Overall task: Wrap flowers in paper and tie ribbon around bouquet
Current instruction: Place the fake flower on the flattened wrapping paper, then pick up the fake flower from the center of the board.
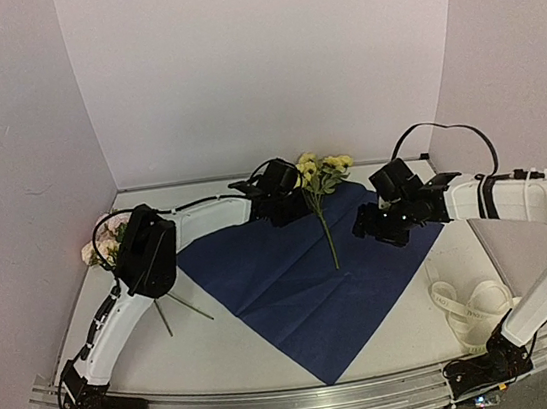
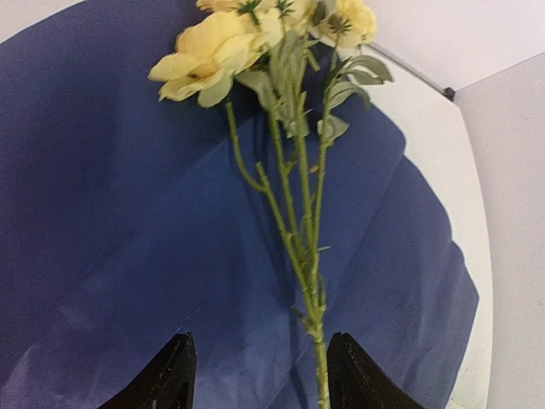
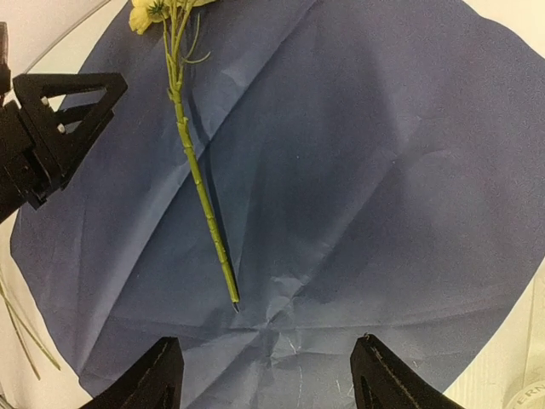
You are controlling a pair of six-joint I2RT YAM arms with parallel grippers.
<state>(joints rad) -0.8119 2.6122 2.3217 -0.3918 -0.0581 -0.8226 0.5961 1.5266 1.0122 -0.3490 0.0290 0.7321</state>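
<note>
The blue paper [image 1: 304,281] lies flat as a diamond in the middle of the table. One sprig of the flowers [image 1: 322,173], with yellow blossoms, lies on its far corner, stem [image 3: 204,204] pointing towards the near side. My left gripper [image 2: 262,339] is open. The stem [image 2: 319,358] runs between its fingers, close to the right one. My right gripper [image 3: 268,341] is open above the paper's creased centre, just short of the stem's tip [image 3: 234,302], with nothing between its fingers. The cream ribbon [image 1: 473,304] lies coiled at the right. No wrapped bouquet is in view.
More flowers with pale blossoms [image 1: 102,245] lie at the far left edge, and their thin stems [image 1: 181,307] reach out beside the left arm. White walls close in the table at the back and sides. A metal rail [image 1: 300,403] runs along the near edge.
</note>
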